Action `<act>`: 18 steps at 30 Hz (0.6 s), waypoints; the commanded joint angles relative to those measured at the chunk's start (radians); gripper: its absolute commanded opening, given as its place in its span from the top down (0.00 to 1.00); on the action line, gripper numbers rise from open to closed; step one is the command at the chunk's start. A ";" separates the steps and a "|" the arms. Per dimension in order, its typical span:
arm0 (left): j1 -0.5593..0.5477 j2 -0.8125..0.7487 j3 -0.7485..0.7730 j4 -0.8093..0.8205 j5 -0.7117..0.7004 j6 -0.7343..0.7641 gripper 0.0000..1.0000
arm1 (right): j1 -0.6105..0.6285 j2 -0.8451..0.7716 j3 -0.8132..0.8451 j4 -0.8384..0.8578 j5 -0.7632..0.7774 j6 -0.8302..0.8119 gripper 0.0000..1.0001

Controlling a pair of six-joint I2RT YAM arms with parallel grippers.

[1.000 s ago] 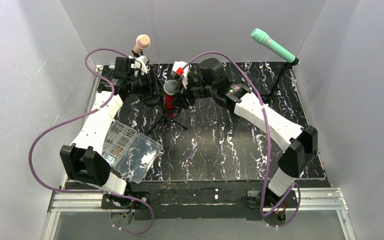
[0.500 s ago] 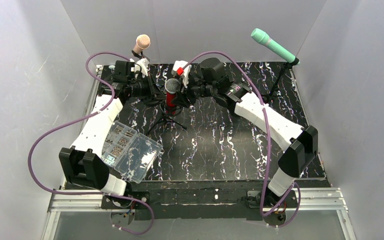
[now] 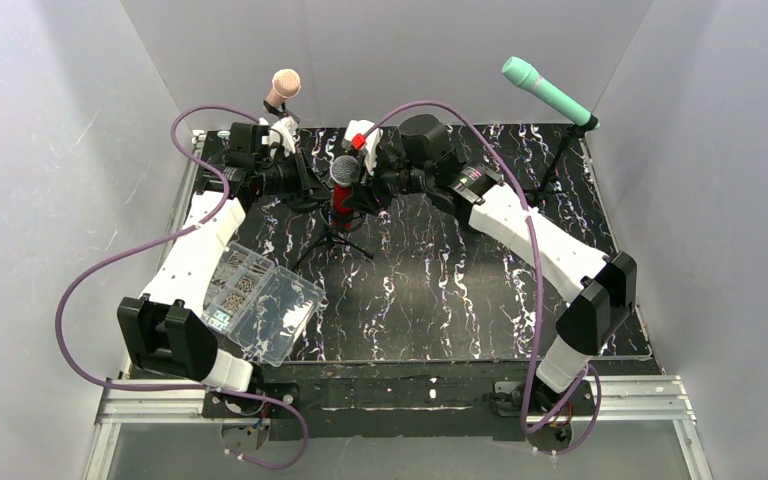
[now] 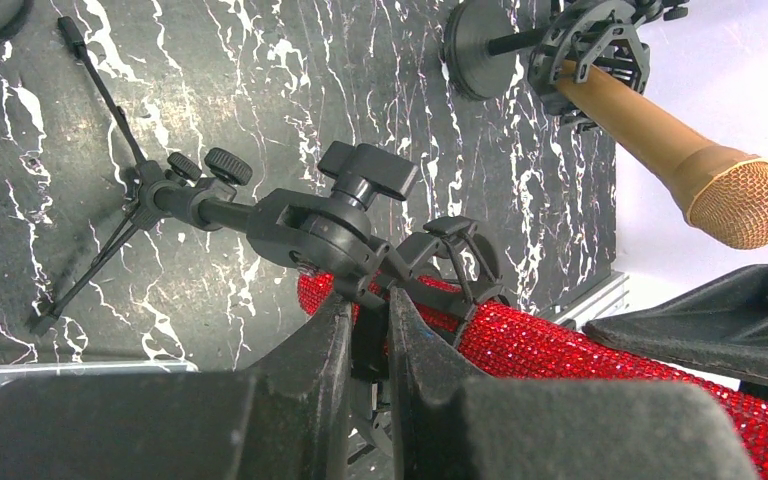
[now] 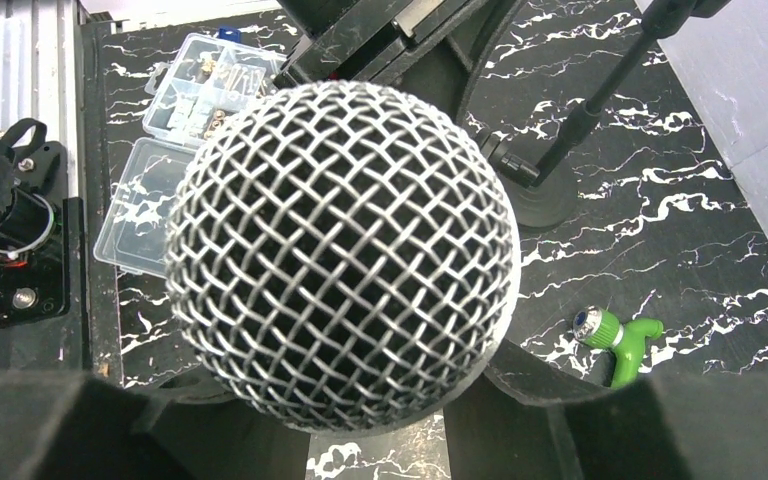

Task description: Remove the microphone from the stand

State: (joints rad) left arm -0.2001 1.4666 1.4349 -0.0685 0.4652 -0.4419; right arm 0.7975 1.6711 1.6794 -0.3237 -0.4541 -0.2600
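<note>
From above, the red mic (image 3: 341, 190) is still sitting in its stand (image 3: 335, 238) at the back middle of the table, with both arms reaching in on it. The left gripper (image 3: 309, 184) is pressing in from the left at the clip below the head, having shifted slightly inward over the last second. The right gripper (image 3: 366, 194) is holding its place on the other side. A teal mic (image 3: 545, 90) and a tan mic (image 3: 283, 88) are standing apart on their own stands, and a clear box (image 3: 260, 298) is lying by the left arm.

In the left wrist view, the fingers (image 4: 315, 350) are now squeezing together on the black mount just under the clip (image 4: 455, 262), where a second ago they were standing apart. The mic's red body is still running through that clip, so nothing is freed yet. A dark pad is lying against the body at the right edge, likely the other gripper.

In the right wrist view, the mesh head (image 5: 340, 258) is filling the frame between that gripper's fingers. The head is hiding the contact itself, but the jaws seem to be closing round the body.

With the stand now being braced, the mic looks ready to be drawn out of the clip.
</note>
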 commanded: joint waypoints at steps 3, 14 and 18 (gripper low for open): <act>0.009 -0.014 -0.040 -0.137 -0.087 0.024 1.00 | 0.002 -0.047 0.100 0.018 0.007 0.020 0.99; 0.008 -0.005 -0.026 -0.150 -0.104 0.032 1.00 | 0.002 -0.066 0.132 -0.011 0.008 0.022 0.99; 0.008 -0.003 -0.014 -0.155 -0.112 0.035 1.00 | 0.003 -0.079 0.148 -0.027 0.010 0.019 0.99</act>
State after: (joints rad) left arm -0.2028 1.4620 1.4330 -0.0700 0.4522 -0.4377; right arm 0.7990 1.6707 1.7454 -0.3923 -0.4377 -0.2428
